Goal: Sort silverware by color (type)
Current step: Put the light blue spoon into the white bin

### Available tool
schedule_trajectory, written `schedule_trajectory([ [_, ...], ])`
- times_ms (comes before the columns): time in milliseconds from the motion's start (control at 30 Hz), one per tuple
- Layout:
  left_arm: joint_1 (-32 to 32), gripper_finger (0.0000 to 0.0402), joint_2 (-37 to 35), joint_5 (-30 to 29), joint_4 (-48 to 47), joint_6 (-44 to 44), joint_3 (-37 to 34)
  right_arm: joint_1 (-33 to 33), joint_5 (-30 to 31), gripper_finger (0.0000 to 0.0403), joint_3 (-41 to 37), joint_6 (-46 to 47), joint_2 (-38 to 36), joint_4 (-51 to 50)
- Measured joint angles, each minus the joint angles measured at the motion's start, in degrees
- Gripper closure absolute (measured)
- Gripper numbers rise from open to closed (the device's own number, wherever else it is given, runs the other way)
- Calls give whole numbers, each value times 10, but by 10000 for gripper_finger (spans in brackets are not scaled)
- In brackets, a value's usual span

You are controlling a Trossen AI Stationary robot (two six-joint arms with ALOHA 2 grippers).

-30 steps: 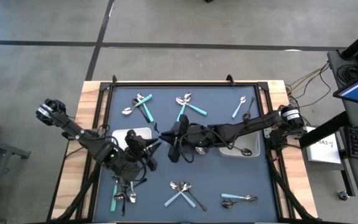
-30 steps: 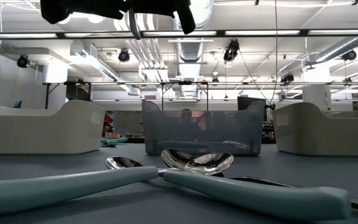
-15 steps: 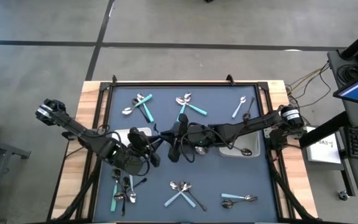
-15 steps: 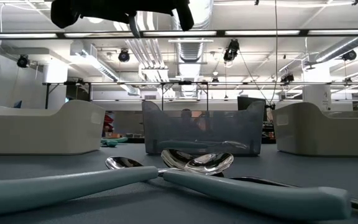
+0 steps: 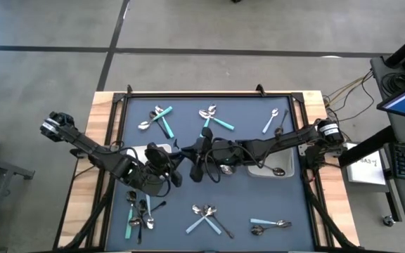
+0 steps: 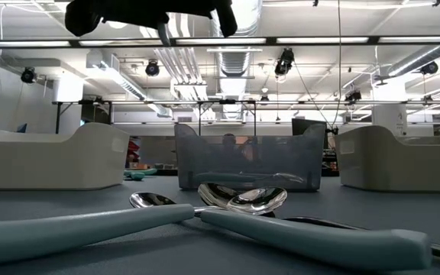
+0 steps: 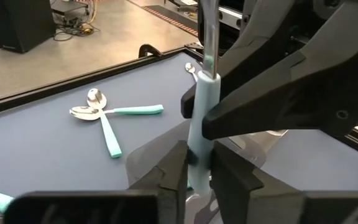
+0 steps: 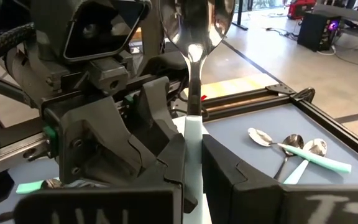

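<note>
Above mid-bench, my right pincer (image 8: 188, 163) grips a teal-handled spoon (image 8: 192, 93) upright, so my left pincer (image 7: 194, 163), narrowed around its handle, can take it for sorting.

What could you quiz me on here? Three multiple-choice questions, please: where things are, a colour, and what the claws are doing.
1. Where are the left gripper and right gripper?
A. Together over the middle of the mat
B. At opposite corners
C. Off the table

2. What colour is the handle of the spoon between them?
A. Red
B. Teal
C. Yellow

3. What is that spoon's state?
A. Lying on the mat
B. Dropped in a tray
C. Clamped by both grippers

Answers: 1 A, the high view shows the arms meeting mid-mat. 2 B, both wrist views show a teal handle. 3 C, each wrist view shows fingers closed on it.
</note>
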Motion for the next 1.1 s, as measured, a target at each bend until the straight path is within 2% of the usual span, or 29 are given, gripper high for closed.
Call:
schedule_trajectory([
  [67, 0, 383, 0, 0, 0, -1, 0, 0, 2, 383, 0, 1, 0, 0],
  [300, 0, 383, 0, 9, 0, -3, 0, 0, 1, 376, 0, 21, 0, -5],
  [500, 1, 390, -4, 22, -6, -1, 0, 0, -5, 307, 0, 65, -10, -56],
  [700, 1, 390, -26, 44, -109, -44, 0, 1, -7, 255, 0, 110, -43, -172],
  [833, 0, 390, -55, 107, -242, -84, 0, 1, -47, 247, 0, 174, -76, -289],
  [1033, -1, 390, -87, 281, -449, -94, 0, 21, -102, 262, 0, 260, -101, -476],
  [1100, -2, 390, -90, 318, -507, -92, 0, 34, -112, 269, 0, 289, -103, -535],
])
